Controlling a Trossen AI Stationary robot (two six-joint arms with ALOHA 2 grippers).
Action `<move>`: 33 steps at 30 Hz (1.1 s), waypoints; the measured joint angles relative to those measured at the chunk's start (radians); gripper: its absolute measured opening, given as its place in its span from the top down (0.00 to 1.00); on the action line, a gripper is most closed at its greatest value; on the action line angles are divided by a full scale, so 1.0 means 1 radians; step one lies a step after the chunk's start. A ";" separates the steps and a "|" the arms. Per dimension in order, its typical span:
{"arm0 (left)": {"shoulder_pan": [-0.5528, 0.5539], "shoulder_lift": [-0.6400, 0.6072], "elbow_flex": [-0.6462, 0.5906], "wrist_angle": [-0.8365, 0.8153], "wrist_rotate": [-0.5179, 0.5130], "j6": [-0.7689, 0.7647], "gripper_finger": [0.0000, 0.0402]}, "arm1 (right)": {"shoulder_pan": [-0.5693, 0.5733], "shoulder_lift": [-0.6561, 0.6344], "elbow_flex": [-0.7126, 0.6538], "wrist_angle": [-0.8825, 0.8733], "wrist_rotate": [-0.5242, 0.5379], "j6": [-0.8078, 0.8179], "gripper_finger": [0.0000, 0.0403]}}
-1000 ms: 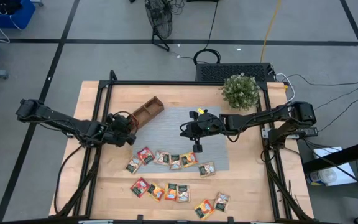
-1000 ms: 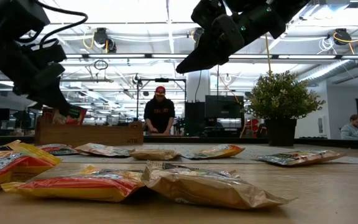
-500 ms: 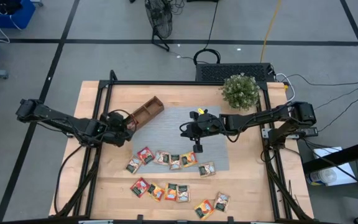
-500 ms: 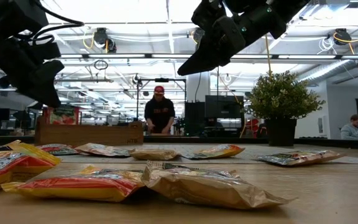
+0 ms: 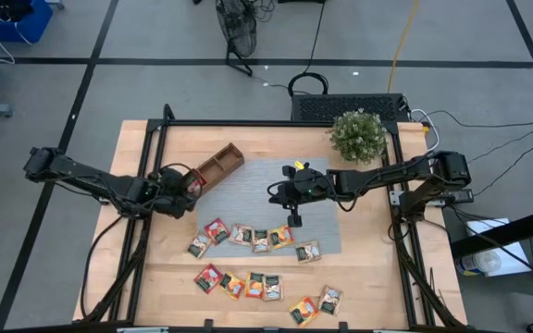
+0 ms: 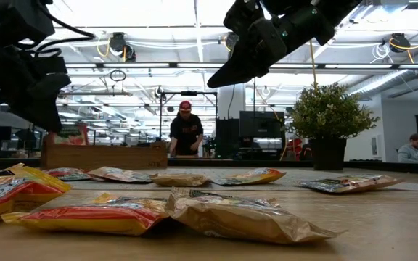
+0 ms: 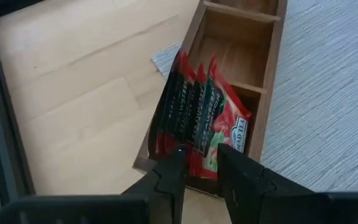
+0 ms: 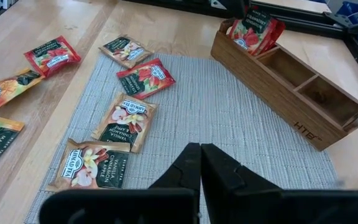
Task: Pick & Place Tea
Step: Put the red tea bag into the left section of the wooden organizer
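Progress was slight: three red sachets [image 7: 199, 118] had been stood in the end compartment of the wooden tray [image 5: 218, 166], just beyond the narrowly parted, empty left fingers [image 7: 194, 171]. Remaining sachets [image 5: 248, 236] lay near the tray on mat and bench. Right fingers [image 8: 200, 163] were closed, empty.

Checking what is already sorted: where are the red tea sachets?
The red tea sachets stand in the wooden tray's end compartment, on the high view's left, just ahead of the left gripper.

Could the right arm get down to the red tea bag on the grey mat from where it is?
Probably yes. The right gripper hangs shut above the mat, and the red sachet lies flat in the open with nothing over it. It would have to open first.
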 joint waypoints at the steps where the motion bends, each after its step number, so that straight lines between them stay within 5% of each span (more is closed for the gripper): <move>1: 0.000 0.000 0.007 0.001 0.000 0.005 0.76 | 0.000 0.000 0.000 0.000 0.000 0.000 1.00; 18: -0.018 0.000 0.200 0.020 -0.009 0.186 0.76 | 0.019 0.000 -0.036 0.061 -0.017 0.000 1.00; 27: -0.175 0.000 0.218 0.488 0.016 0.714 0.76 | 0.068 0.000 -0.209 0.299 -0.236 -0.001 1.00; 33: -0.226 0.000 0.217 0.522 0.062 0.712 0.76 | 0.099 0.000 -0.311 0.419 -0.235 0.001 1.00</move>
